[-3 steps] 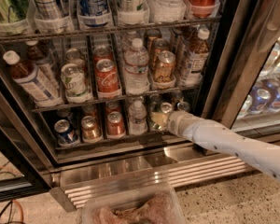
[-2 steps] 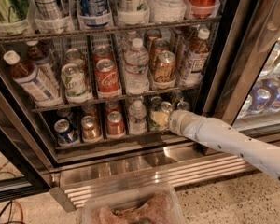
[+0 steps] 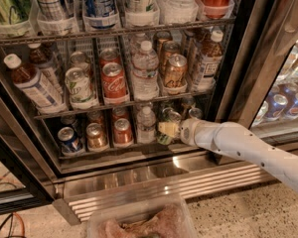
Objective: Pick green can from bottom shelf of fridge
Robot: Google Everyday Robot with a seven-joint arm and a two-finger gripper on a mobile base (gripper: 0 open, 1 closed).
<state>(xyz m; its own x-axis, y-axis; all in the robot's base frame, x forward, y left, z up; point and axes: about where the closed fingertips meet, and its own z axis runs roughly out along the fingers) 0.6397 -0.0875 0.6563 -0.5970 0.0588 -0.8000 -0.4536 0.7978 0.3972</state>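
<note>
The fridge (image 3: 237,58) stands open in front of me, its shelves full of cans and bottles. On the bottom shelf (image 3: 134,151), in the right-hand lane, stands the dark green can (image 3: 169,116) with its silver top showing. My gripper (image 3: 168,129), on the end of a white arm reaching in from the right, is closed on the right side of that can, whose lower body still shows. Another can top (image 3: 194,113) shows just right of it, behind my wrist.
On the bottom shelf, from the left, are a blue can (image 3: 68,139), two orange-brown cans (image 3: 96,135), and a small water bottle (image 3: 146,124). The shelf above holds a Coca-Cola can (image 3: 114,82). A clear plastic bin (image 3: 139,221) sits low in front. The dark door frame stands right of my arm.
The arm has drawn back very slightly right, outward from the bottom shelf, with the gripper staying at the green can. The green can has tipped and shifted slightly; the other cans have not visibly moved.
</note>
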